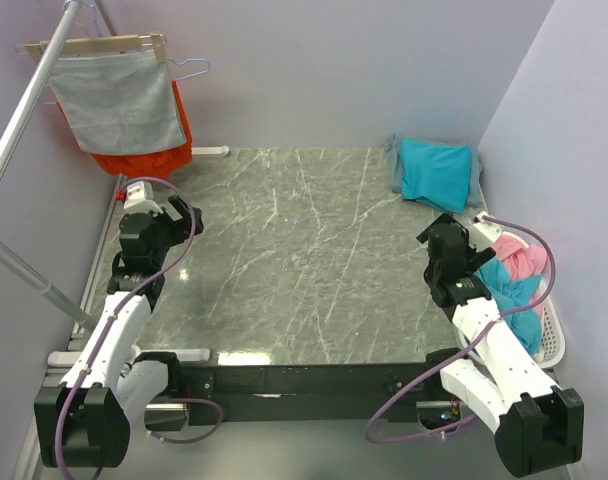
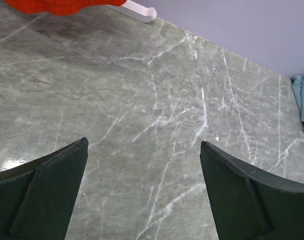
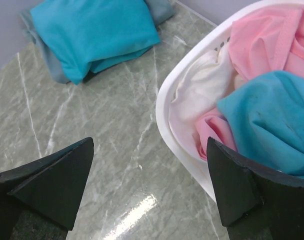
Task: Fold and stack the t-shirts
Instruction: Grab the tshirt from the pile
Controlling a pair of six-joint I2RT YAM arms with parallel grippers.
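Note:
A folded turquoise t-shirt lies at the table's back right corner on top of a grey-blue garment. The right wrist view shows the same folded t-shirt at its upper left. Another turquoise t-shirt is crumpled in the white basket on the table's right side; it lies among pink and white clothes. My right gripper hovers open over the marble beside the basket rim, holding nothing. My left gripper is open over bare marble at the table's left side.
At the back left, a grey cloth hangs on a hanger over an orange-red garment, beside slanting metal poles. Walls close in behind and to the right. The grey marble table spreads between the two arms.

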